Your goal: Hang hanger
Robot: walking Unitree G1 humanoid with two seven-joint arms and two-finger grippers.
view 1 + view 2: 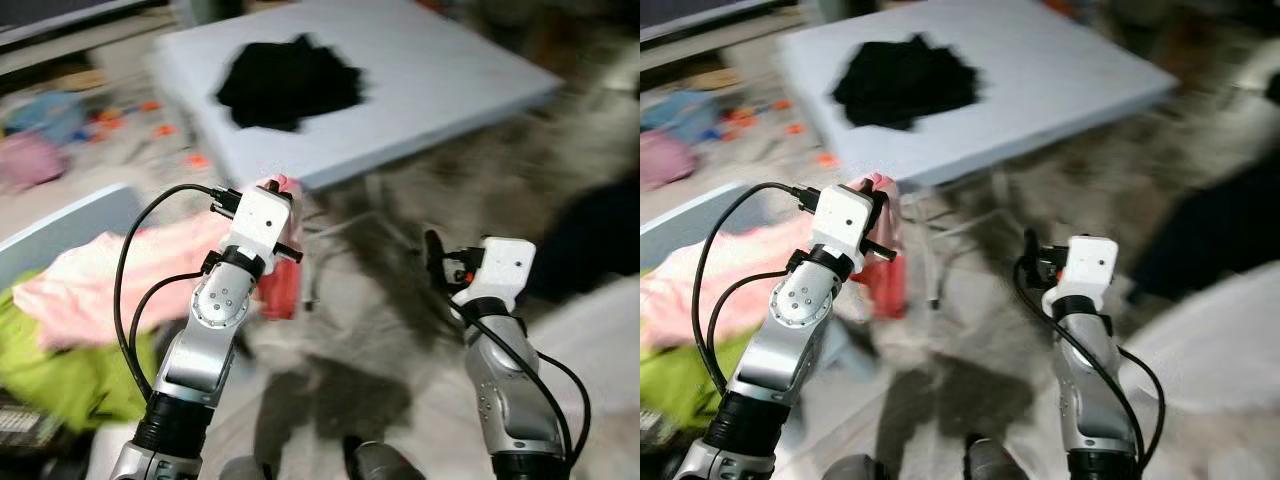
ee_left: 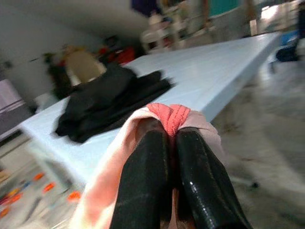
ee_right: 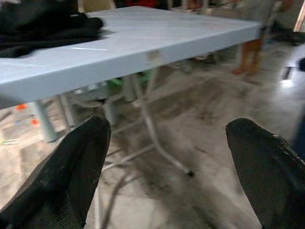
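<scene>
left gripper (image 2: 174, 143) clamped tight on pink cloth (image 2: 169, 117), held near the light blue table (image 1: 440, 80) edge at 12 o'clock, black garment (image 1: 290, 82) atop; right gripper (image 3: 167, 157) fingers spread wide, holding nothing, hanger not discernible

Clothes (image 1: 290, 82) on table (image 1: 440, 70), prob. centre-left

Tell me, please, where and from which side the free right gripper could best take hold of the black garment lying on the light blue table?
The black garment lies crumpled in a low heap on the table, so there is no clear handle. I would pinch a raised fold near its closest edge, coming from above and from the robot's side. The right gripper is open and faces the table's edge; the left gripper is shut on pink cloth.
</scene>
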